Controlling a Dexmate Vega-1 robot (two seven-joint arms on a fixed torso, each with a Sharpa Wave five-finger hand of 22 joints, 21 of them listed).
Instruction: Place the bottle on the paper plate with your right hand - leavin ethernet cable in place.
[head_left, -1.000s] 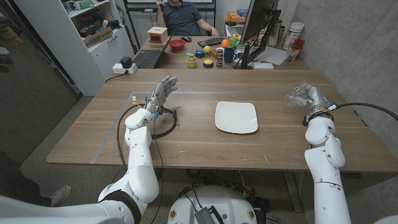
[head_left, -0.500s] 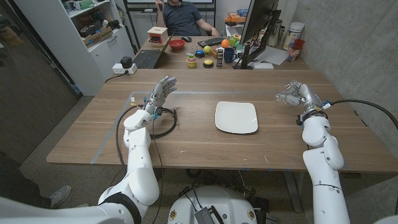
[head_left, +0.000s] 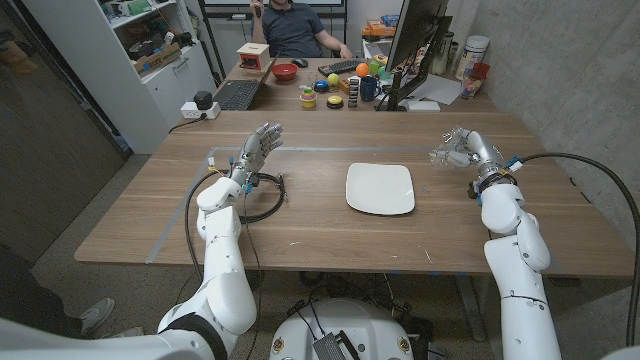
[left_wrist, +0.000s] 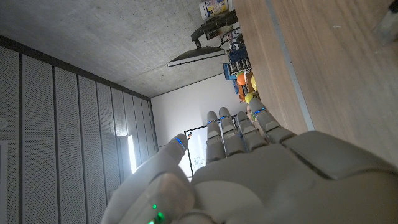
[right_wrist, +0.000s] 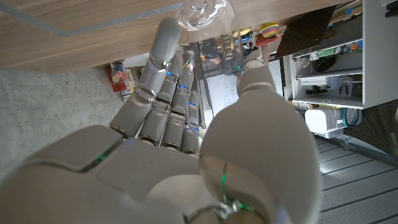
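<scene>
Bottle (right_wrist: 205, 15): clear, gripped in the right hand (head_left: 455, 150), up over the table (head_left: 330, 235) right of the plate (head_left: 380, 188), well apart from it.
Right hand: fingers closed round the bottle; how firm the hold is I cannot tell.
Left hand (head_left: 257, 148): fingers spread, holding nothing, beside the cable (head_left: 262, 195).
Risk, slip: a smooth bottle may slide out during the carry.
Risk, tip: set down tilted or near the rim, it may topple and roll off.
Risk, cable: low; it lies left of the plate, away from the bottle's likely path.

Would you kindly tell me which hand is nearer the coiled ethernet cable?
Left. The left hand hovers just above the cable; the right hand, holding the bottle, is across the plate.
</scene>
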